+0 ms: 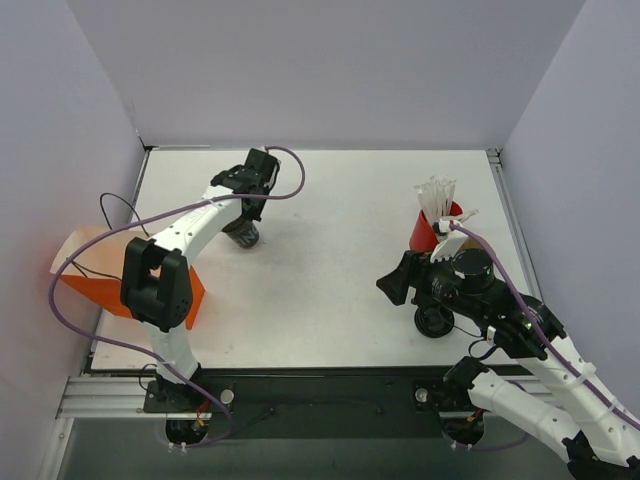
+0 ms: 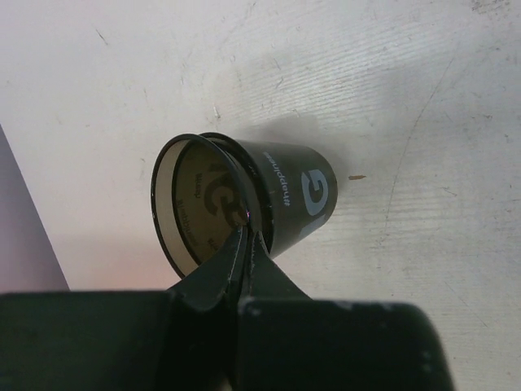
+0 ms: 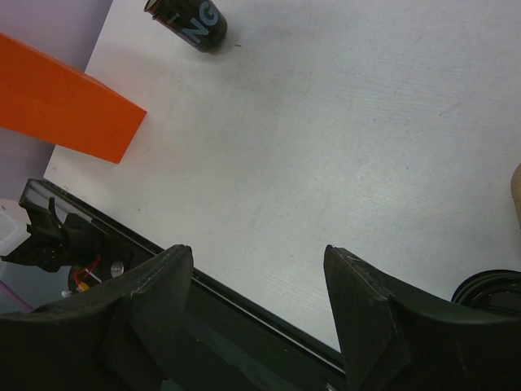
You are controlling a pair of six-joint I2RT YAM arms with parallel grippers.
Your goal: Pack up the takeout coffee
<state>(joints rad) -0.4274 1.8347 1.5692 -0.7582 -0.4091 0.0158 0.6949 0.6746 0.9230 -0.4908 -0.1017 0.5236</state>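
With our left gripper (image 2: 248, 234) pinched shut on the rim of the lidless cup (image 2: 295, 192) and our right gripper (image 3: 256, 257) standing well open and empty, we judged it should settle squarely around the black lid just beside it before closing.
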